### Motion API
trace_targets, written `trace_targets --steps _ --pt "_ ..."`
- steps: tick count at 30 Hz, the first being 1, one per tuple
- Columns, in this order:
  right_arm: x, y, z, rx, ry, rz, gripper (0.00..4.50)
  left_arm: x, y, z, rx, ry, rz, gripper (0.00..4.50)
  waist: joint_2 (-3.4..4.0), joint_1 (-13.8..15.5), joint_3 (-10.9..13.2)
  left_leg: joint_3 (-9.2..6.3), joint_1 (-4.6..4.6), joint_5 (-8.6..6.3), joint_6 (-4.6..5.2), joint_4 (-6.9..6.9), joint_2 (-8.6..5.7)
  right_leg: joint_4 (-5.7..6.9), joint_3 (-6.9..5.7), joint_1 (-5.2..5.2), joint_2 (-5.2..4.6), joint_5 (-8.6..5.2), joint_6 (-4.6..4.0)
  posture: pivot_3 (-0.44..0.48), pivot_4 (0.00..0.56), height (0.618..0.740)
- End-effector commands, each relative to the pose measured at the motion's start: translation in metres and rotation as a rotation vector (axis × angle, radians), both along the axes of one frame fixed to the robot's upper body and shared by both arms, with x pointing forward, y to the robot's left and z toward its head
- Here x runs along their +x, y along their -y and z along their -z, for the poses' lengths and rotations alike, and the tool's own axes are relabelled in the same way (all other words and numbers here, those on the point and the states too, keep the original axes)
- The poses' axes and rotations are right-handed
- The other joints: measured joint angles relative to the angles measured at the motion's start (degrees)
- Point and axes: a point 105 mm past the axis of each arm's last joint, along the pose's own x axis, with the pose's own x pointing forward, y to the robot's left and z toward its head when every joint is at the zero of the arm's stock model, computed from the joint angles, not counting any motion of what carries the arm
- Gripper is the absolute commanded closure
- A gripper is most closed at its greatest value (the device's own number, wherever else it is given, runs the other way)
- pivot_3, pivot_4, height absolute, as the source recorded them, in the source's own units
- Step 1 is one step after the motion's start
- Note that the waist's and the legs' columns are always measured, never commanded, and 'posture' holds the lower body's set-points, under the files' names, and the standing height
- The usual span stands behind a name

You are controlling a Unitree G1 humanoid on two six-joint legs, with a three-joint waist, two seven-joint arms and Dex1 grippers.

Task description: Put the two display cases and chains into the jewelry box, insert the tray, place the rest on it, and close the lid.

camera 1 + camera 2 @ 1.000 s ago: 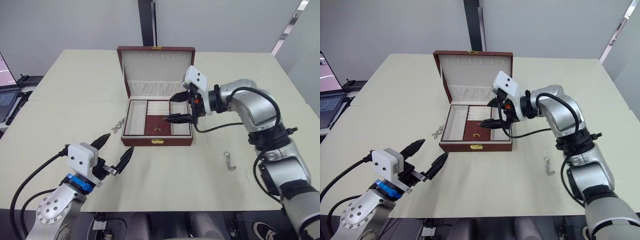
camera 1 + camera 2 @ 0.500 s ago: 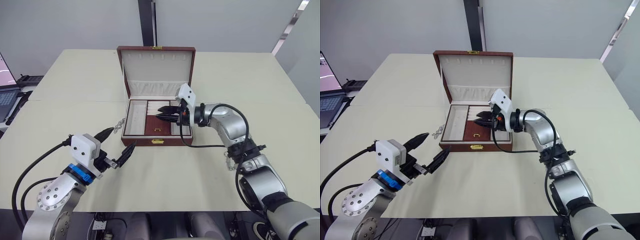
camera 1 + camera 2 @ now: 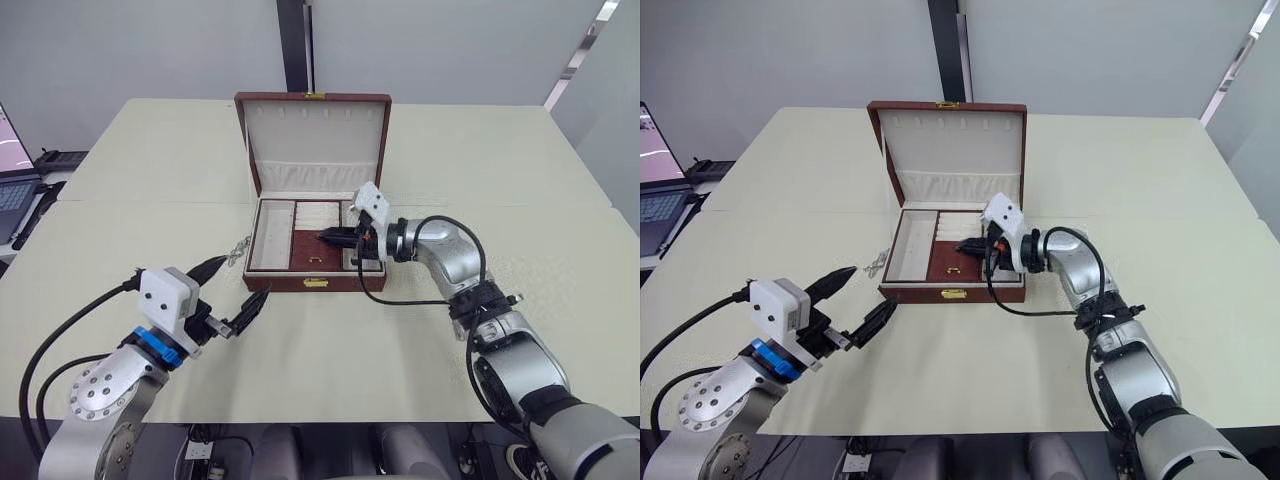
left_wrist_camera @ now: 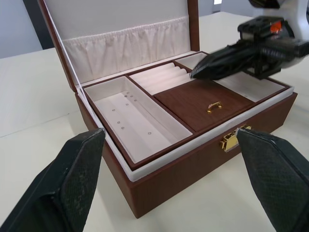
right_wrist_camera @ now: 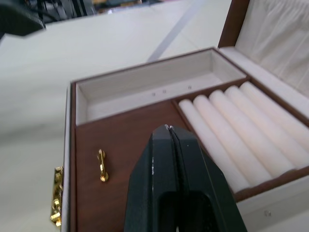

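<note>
two fingers of the right gripper (image 5: 169, 140), wide apart a second ago, are now pressed together, empty, low over the tray (image 4: 193, 104)'s brown flap beside its gold knob (image 4: 215, 106). by my reading the tray is seated in the jewelry box (image 3: 316, 281), long axis running side to side, clasp (image 3: 315, 283) toward the near edge of the table (image 3: 560, 180), lid (image 3: 313, 130) upright behind. left gripper (image 3: 232, 292) hangs spread and empty before the box's left front corner. some chains (image 3: 236, 251) lie on the table by the box's left wall, unplaced.
</note>
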Motion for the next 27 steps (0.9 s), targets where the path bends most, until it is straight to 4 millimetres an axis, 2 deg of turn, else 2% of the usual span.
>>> trace_targets --steps 1,4,9,14,16,17,20,27 --pt "-0.005 0.024 -0.029 0.073 0.059 0.002 4.28 0.002 -0.010 -0.005 0.016 -0.021 0.025 0.00 0.00 0.1 0.0 0.00 -0.01 0.00 0.00 0.00 0.00 -0.02 -0.01 0.01 0.00 0.00 0.00 0.000 0.150 0.740" --pt "0.000 0.056 -0.027 0.082 0.009 0.099 3.70 0.009 -0.022 -0.006 0.043 -0.043 0.030 0.00 -0.02 0.3 0.0 -0.02 0.00 0.00 0.00 0.00 -0.01 -0.05 -0.04 0.02 -0.01 -0.01 0.00 0.000 0.150 0.740" --pt "0.000 0.114 -0.016 0.069 -0.014 0.274 2.34 0.020 -0.048 -0.009 0.081 -0.090 0.023 0.00 -0.02 0.1 0.0 0.02 -0.01 0.00 0.00 -0.01 -0.02 -0.04 0.00 -0.01 0.00 -0.01 0.00 0.000 0.150 0.740" --pt "-0.020 0.177 0.006 -0.022 -0.005 0.408 0.86 0.026 -0.086 -0.009 0.111 -0.150 -0.017 0.00 -0.04 0.0 0.0 0.06 -0.01 -0.01 0.00 -0.08 -0.02 -0.09 0.03 -0.04 0.02 -0.04 -0.02 0.000 0.150 0.740" --pt "-0.030 0.193 0.013 -0.061 -0.009 0.431 0.15 0.026 -0.098 -0.009 0.115 -0.166 -0.028 0.00 -0.04 0.0 0.1 0.08 -0.02 -0.01 0.00 -0.08 -0.02 -0.09 0.05 -0.05 0.01 -0.05 -0.02 0.000 0.150 0.740" --pt "-0.036 0.202 0.020 -0.094 -0.020 0.437 0.02 0.027 -0.105 -0.009 0.122 -0.171 -0.038 0.00 -0.04 0.0 0.1 0.09 -0.02 -0.01 0.00 -0.08 -0.02 -0.09 0.06 -0.06 0.02 -0.05 -0.01 0.000 0.150 0.740" --pt "-0.050 0.225 0.031 -0.140 -0.040 0.473 0.02 0.027 -0.125 -0.009 0.142 -0.187 -0.074 0.00 -0.05 0.0 0.1 0.10 0.01 -0.01 0.00 -0.07 -0.01 -0.09 0.06 -0.04 0.01 -0.06 -0.01 0.000 0.150 0.740" --pt "-0.060 0.263 0.042 -0.168 -0.047 0.593 0.02 0.024 -0.157 0.000 0.148 -0.207 -0.169 0.00 -0.08 -0.1 0.1 0.14 0.06 -0.01 0.00 -0.04 -0.01 -0.06 0.11 0.00 0.01 -0.03 0.05 0.000 0.150 0.740"
